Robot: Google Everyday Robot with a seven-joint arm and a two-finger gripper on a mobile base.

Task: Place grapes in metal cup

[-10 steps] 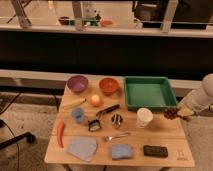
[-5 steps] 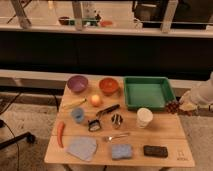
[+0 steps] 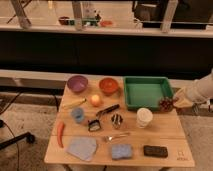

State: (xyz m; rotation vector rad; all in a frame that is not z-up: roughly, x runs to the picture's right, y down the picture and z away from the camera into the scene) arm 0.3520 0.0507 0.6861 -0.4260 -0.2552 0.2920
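Observation:
The grapes (image 3: pixel 165 104), a small dark red-purple bunch, hang at the tip of my gripper (image 3: pixel 171 103). They are by the front right corner of the green tray (image 3: pixel 147 93), just above the table's right edge. My white arm reaches in from the right. The gripper is shut on the grapes. The metal cup (image 3: pixel 116 120), small and shiny, stands upright near the middle of the table. It is to the left of the white cup (image 3: pixel 144 117) and well left of the gripper.
A purple bowl (image 3: pixel 77 83) and an orange bowl (image 3: pixel 108 85) stand at the back. An orange fruit (image 3: pixel 95 100), a blue cup (image 3: pixel 77 115), a black-handled tool (image 3: pixel 107 111) and a red chili (image 3: pixel 60 134) lie left. A blue cloth (image 3: pixel 82 148), a sponge (image 3: pixel 121 151) and a black block (image 3: pixel 156 151) lie in front.
My gripper has lifted and moved left with the grapes, from beside the table's right edge to the tray's front right corner. Nothing else has moved.

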